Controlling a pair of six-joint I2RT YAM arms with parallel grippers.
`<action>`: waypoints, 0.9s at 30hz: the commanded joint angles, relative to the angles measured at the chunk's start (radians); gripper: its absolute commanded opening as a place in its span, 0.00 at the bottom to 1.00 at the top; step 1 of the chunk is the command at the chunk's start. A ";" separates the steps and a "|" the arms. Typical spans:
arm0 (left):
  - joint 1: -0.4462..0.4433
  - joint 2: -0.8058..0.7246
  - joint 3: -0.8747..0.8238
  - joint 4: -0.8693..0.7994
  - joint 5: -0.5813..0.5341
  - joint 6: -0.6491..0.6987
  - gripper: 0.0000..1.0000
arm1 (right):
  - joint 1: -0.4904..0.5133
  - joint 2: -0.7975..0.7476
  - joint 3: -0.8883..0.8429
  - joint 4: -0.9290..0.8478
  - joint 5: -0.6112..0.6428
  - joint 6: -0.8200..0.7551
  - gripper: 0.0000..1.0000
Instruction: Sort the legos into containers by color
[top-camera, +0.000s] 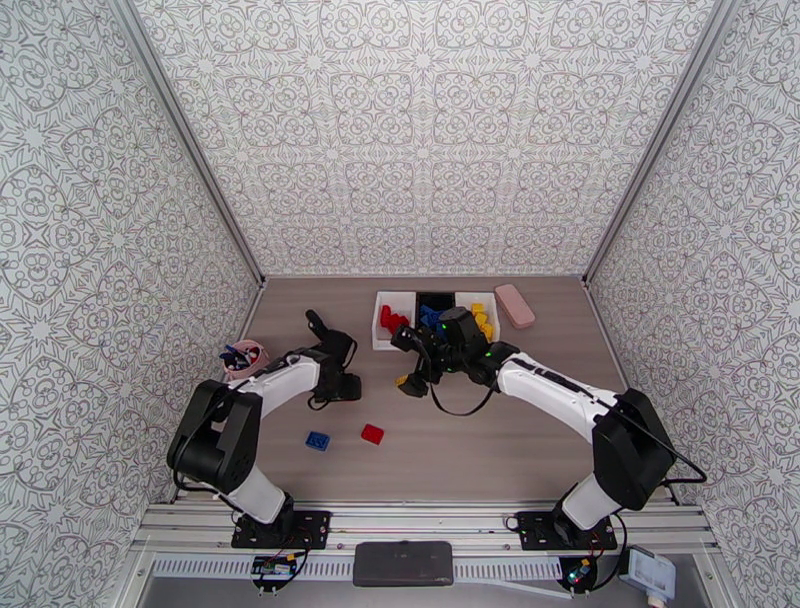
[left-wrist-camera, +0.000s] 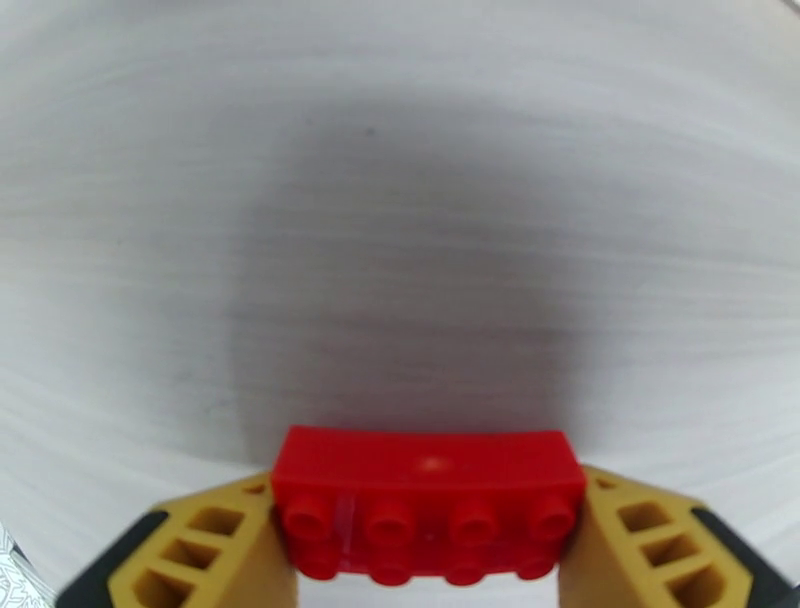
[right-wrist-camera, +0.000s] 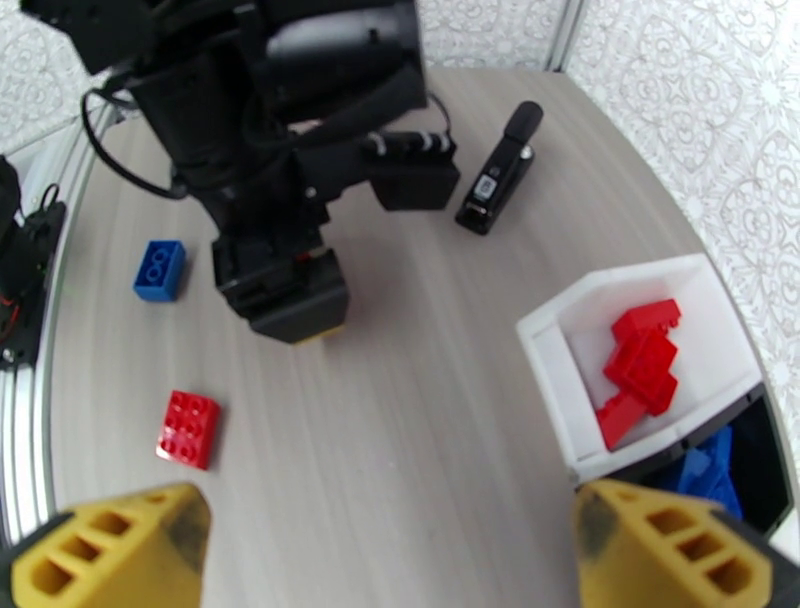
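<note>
Patterned grey-white walls (top-camera: 420, 130) enclose a pale wood-grain table (top-camera: 500, 440); light is even.

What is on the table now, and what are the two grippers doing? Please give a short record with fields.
left gripper: fingers against both ends of a red brick
right gripper: open, empty
loose on table: blue brick, second red brick
white tray: red bricks
black tray: blue bricks
other white tray: yellow bricks
other things: pink block, black bar, pink cup with pens
</note>
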 joint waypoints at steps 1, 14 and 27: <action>-0.026 -0.061 0.040 0.018 -0.024 -0.016 0.63 | -0.001 -0.054 -0.023 0.034 0.060 -0.009 0.99; -0.117 -0.015 0.191 0.405 -0.051 0.008 0.61 | -0.057 -0.148 -0.120 0.175 0.107 0.129 1.00; -0.115 0.329 0.509 0.550 -0.084 0.056 0.60 | -0.076 -0.158 -0.138 0.225 0.121 0.200 0.99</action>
